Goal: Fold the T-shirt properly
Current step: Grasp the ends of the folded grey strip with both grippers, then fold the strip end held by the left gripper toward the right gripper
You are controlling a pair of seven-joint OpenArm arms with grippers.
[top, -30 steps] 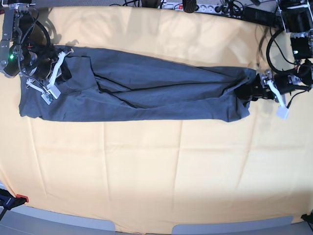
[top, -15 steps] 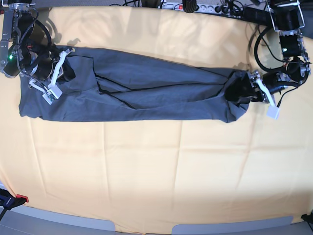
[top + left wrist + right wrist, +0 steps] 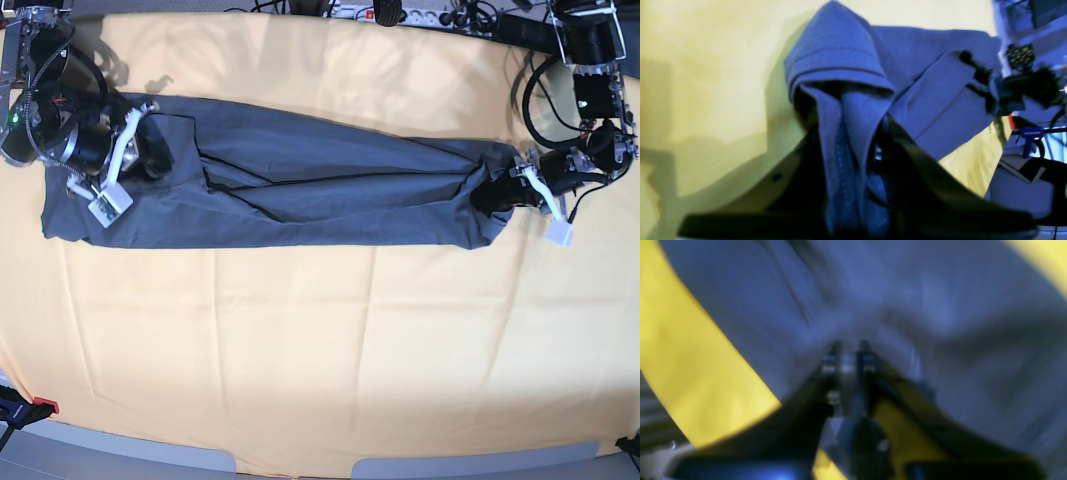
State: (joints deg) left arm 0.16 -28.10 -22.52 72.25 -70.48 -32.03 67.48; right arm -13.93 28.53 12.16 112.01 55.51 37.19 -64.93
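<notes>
The dark slate-grey T-shirt (image 3: 300,190) lies as a long narrow strip across the yellow-orange tablecloth (image 3: 320,340). At the strip's right end my left gripper (image 3: 497,192) is shut on a bunch of cloth. The left wrist view shows that fold of the T-shirt (image 3: 933,66) pinched between the jaws of the left gripper (image 3: 848,126). My right gripper (image 3: 150,155) is above the strip's left end. In the blurred right wrist view the right gripper (image 3: 846,350) has its tips a narrow gap apart over the puckered T-shirt (image 3: 940,306). Whether cloth is pinched there is unclear.
A power strip and cables (image 3: 400,15) run along the table's back edge. A red clamp (image 3: 40,405) sits at the front left corner. The tablecloth stretches wide in front of the shirt, down to the grey table edge (image 3: 450,468).
The left gripper has gone from wide open to shut on the shirt's right end. The right gripper has shifted slightly right over the left end, and its jaws have parted a little.
</notes>
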